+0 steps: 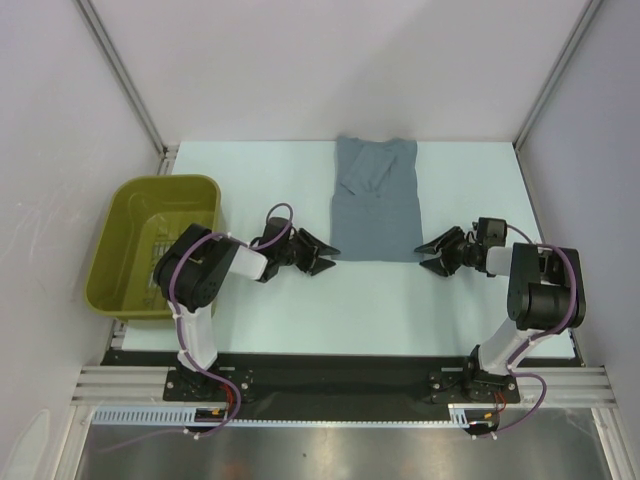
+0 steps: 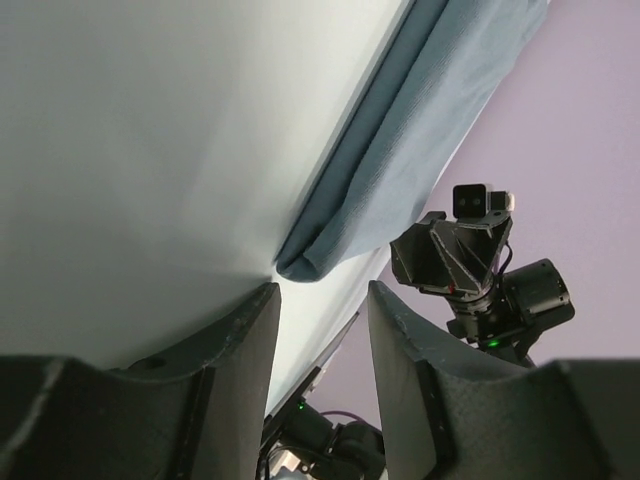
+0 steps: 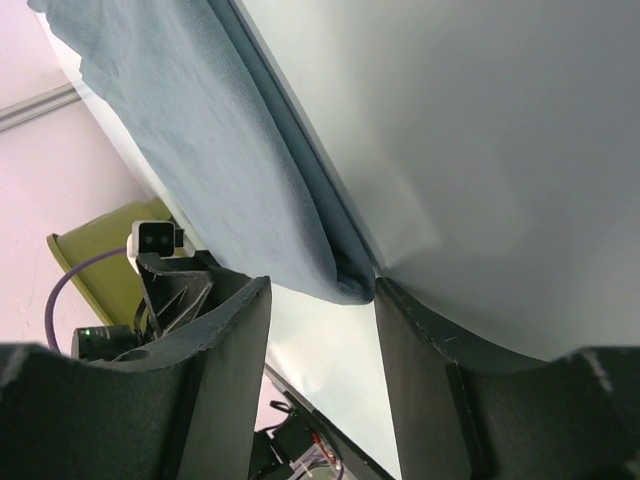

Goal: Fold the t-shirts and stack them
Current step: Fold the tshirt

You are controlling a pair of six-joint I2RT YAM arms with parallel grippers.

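A slate blue-grey t-shirt [image 1: 375, 200] lies on the pale table, folded lengthwise into a long strip, its sleeves tucked on top at the far end. My left gripper [image 1: 322, 260] is open, low on the table just left of the shirt's near left corner [image 2: 305, 265]. My right gripper [image 1: 431, 259] is open, just right of the shirt's near right corner [image 3: 352, 288]. Neither holds cloth. Each wrist view shows the other gripper across the shirt.
An olive basket [image 1: 120, 270] stands at the table's left edge, beside the left arm. White walls enclose the table at the back and sides. The black rail runs along the near edge [image 1: 340, 370].
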